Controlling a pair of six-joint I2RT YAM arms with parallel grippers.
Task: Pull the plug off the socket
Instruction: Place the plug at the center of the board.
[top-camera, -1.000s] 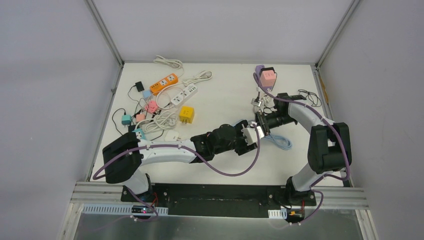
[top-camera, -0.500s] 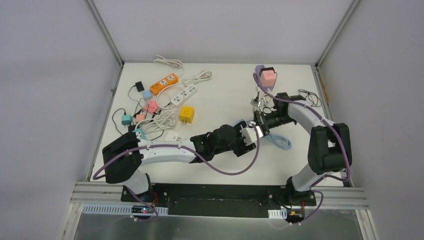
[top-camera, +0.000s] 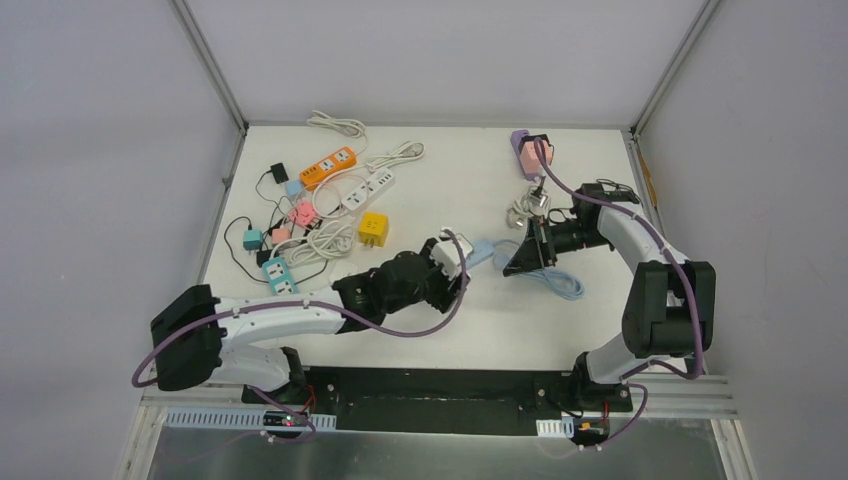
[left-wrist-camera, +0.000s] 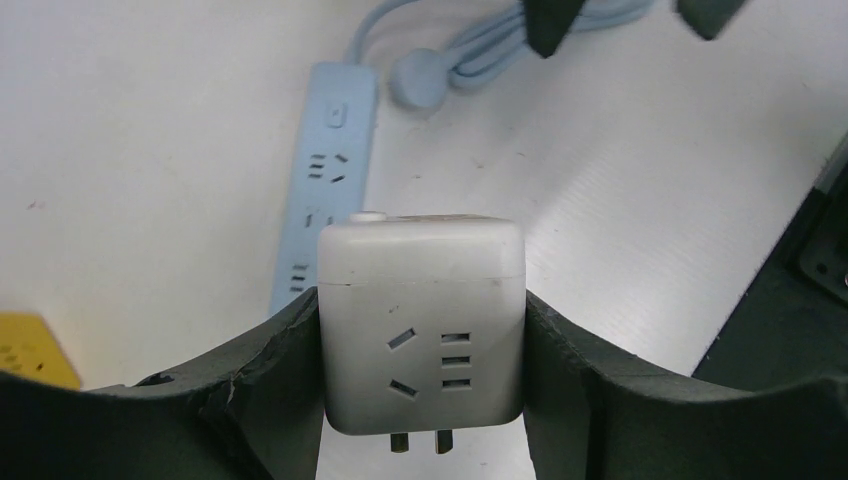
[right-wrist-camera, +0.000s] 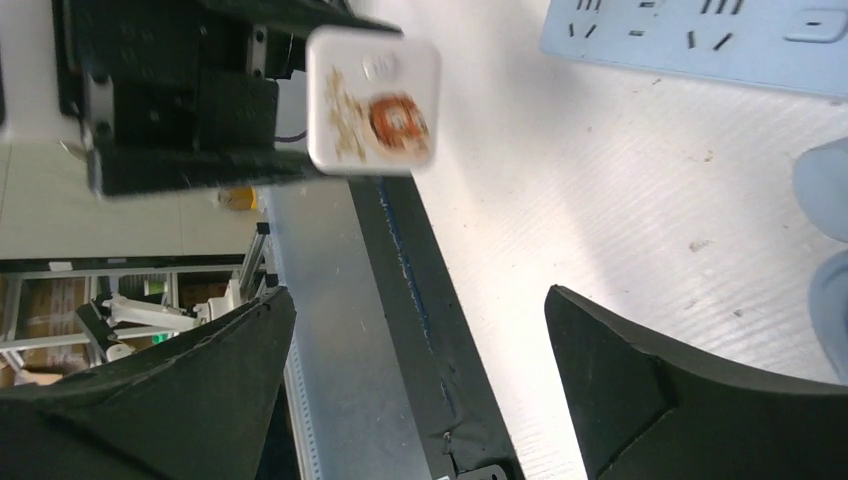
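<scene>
Plainly, the white cubic plug (left-wrist-camera: 421, 320) shows two prongs (left-wrist-camera: 403, 441).

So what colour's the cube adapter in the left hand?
White cube adapter; left wrist view shows it best.

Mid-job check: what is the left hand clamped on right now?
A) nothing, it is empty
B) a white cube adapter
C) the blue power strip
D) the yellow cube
B: in the left wrist view the white cube adapter sits pinched between the fingers of the left hand, its prongs bare, while the blue power strip lies apart beyond it.
</scene>
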